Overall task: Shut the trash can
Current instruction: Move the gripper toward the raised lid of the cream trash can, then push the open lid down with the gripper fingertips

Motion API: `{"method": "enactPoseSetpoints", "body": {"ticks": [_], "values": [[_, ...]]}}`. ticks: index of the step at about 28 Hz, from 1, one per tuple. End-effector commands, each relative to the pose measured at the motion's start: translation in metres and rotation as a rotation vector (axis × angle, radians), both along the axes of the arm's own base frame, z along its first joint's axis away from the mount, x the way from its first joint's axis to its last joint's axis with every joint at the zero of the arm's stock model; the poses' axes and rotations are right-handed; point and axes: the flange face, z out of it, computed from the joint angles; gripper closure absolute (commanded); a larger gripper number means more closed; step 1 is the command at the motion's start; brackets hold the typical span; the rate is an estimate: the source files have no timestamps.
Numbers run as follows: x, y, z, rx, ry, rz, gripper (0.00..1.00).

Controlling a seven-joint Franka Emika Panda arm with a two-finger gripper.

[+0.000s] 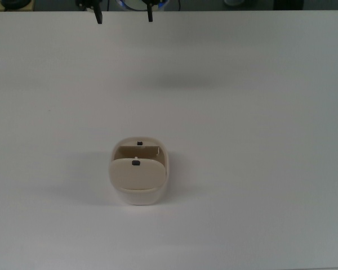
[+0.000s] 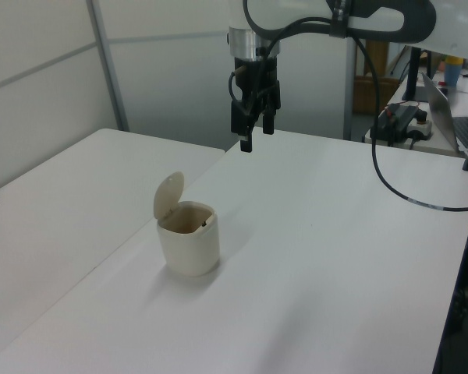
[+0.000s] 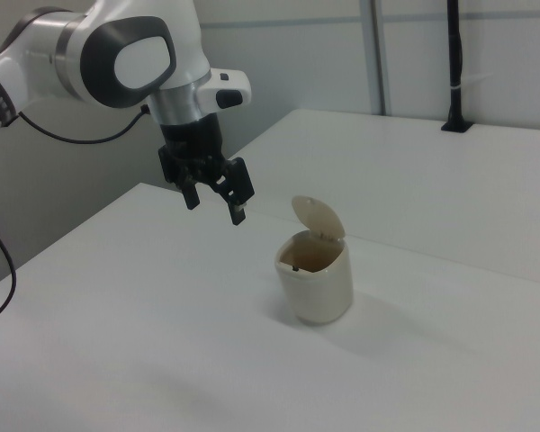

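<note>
- One bin (image 1: 138, 180) is seen on the table (image 1: 259, 112), near the middle in the top view, well apart from every table edge.
- Lid (image 2: 168, 195) is found raised, hinged at one side and standing nearly upright; the mouth is left uncovered.
- Gripper (image 3: 214, 203) is held above the table, apart from the bin, with both fingers spread and nothing between them.
- Bare tabletop is seen all round the bin; a seam between two table panels is noted in the left view, to the bin's left.
- Bin: cream plastic, smooth, rounded-rectangle body; lid flat, with a small black tab (image 1: 136, 163).
- Table: white, matte, flat.
</note>
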Motion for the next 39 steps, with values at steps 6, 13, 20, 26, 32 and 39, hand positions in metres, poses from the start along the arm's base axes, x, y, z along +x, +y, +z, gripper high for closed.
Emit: {"method": "enactPoseSetpoints", "body": {"ticks": [6, 13, 20, 26, 32, 39], "values": [[0.042, -0.001, -0.040, -0.077, -0.077, 0.041, 0.00], [0.073, 0.023, -0.054, -0.071, -0.209, 0.050, 0.00], [0.108, 0.024, -0.060, -0.047, -0.420, -0.072, 0.05], [0.126, 0.027, -0.065, -0.066, -0.548, -0.081, 0.14], [0.142, 0.033, -0.086, -0.122, -0.610, -0.112, 0.29], [0.156, 0.051, -0.115, -0.154, -0.651, -0.118, 0.64]]}}
